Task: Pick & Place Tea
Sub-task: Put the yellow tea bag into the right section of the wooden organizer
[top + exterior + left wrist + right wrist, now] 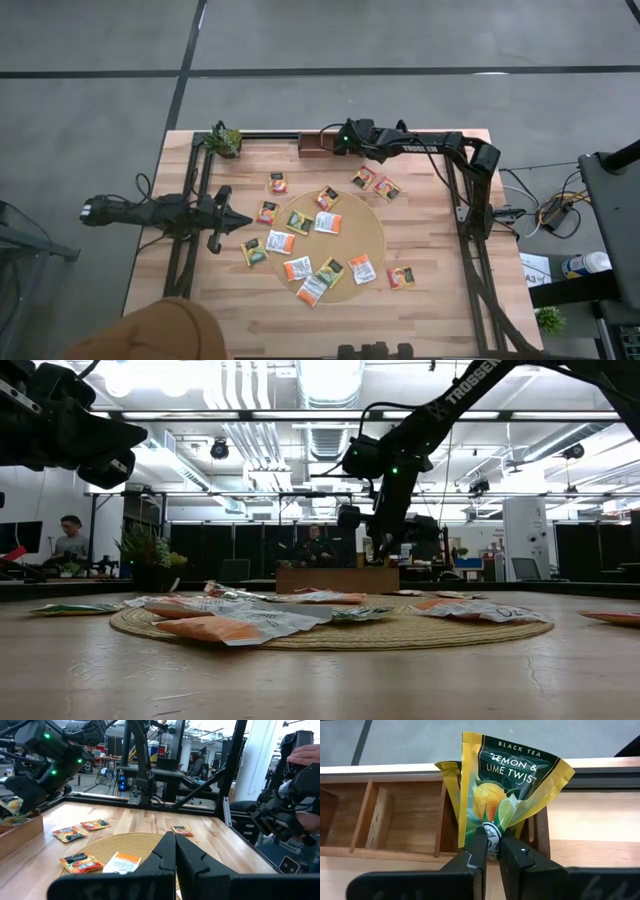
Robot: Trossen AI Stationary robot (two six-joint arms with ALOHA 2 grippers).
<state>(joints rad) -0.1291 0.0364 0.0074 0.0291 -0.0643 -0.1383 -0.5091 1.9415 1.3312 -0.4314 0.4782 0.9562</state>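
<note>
My right gripper point(491, 851) hangs over the brown wooden tray point(405, 815) at the table's far edge point(312, 147), shut on a dark green and yellow tea sachet point(505, 775). A second yellow-edged sachet point(449, 775) stands in the compartment behind it. Several other tea sachets, orange, white and green, lie on and around the round tan mat point(365, 235). My left gripper point(240, 222) waits shut and level at the table's left side, touching nothing. My right gripper pinches the sachet between its two fingers at the middle of one edge point(492, 834), where the foil is gathered into creases. The fingers slant down toward the far edge. The sachet sticks out past the fingertips over the tray's right-end compartment; I cannot tell whether it touches the tray.
A small potted plant point(222, 140) stands at the far left corner beside the tray. Black frame posts run along both sides of the table point(470, 250). A person in tan clothing point(150, 330) is at the near left edge, and a hand point(305, 755) shows beyond the near edge.
</note>
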